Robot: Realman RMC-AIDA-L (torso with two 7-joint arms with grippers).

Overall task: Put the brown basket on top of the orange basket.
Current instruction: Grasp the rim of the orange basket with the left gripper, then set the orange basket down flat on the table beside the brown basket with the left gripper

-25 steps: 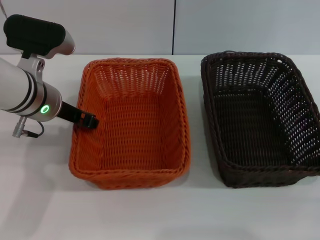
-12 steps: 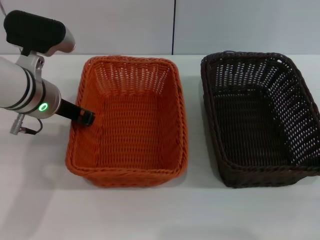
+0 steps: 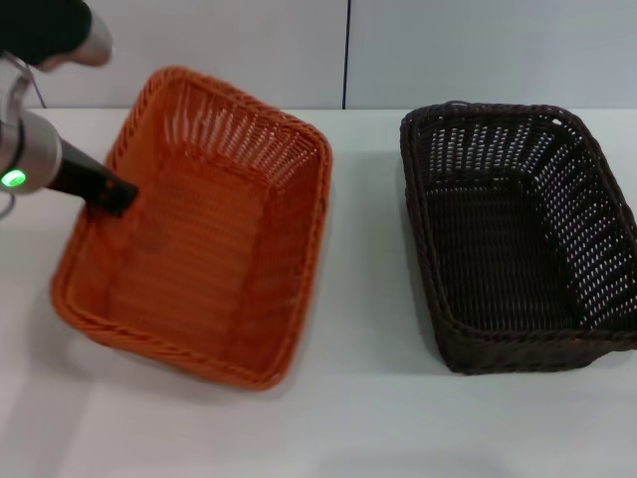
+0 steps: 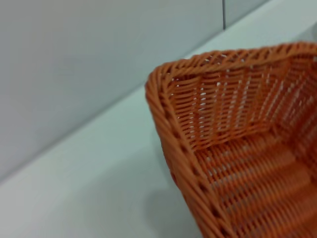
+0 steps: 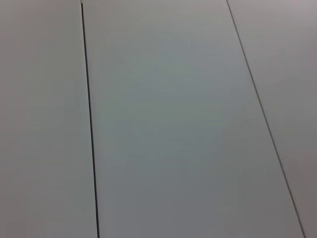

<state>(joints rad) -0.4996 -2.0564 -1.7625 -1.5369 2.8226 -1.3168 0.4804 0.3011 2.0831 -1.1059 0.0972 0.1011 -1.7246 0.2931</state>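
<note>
The orange basket (image 3: pixel 199 259) is at the left of the head view, tilted and turned, with its far left corner raised. My left gripper (image 3: pixel 111 196) is shut on its left wall, one dark finger showing inside the rim. The left wrist view shows a corner of the orange basket (image 4: pixel 237 163) close up, without my fingers. The brown basket (image 3: pixel 508 229) sits flat on the white table (image 3: pixel 368 418) at the right, apart from the orange one and untouched. My right gripper is out of view.
A grey panelled wall (image 3: pixel 448 50) runs behind the table's far edge. A strip of bare table lies between the two baskets. The right wrist view shows only wall panels (image 5: pixel 173 119).
My left gripper has moved left and up, taking the orange basket with it. The basket has swung left, turned and tilted. The brown basket has not moved.
</note>
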